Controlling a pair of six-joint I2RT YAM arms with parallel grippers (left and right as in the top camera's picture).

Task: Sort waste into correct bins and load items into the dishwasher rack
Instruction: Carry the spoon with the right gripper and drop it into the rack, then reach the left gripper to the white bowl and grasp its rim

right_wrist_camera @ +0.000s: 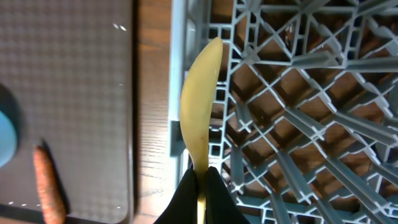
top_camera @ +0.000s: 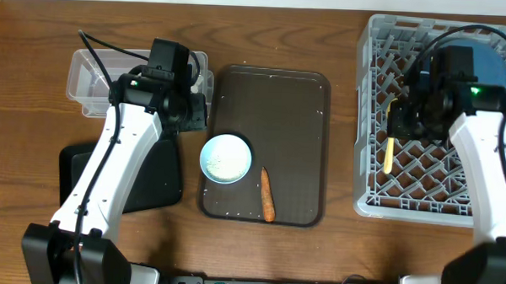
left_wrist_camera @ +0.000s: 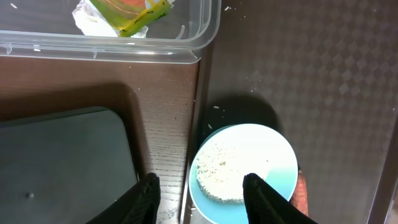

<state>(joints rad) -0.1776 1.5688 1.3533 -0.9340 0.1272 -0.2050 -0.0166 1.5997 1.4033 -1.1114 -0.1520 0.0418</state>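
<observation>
While on tray (top_camera: pixel 296 118), bowl (left_wrist_camera: pixel 280 155) with rice (left_wrist_camera: pixel 224 174).

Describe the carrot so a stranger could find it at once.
Start at the dark brown tray in the middle of the table. Near its front edge, just right of the round light blue bowl, lies the carrot. It is the only thin orange stick there.
</observation>
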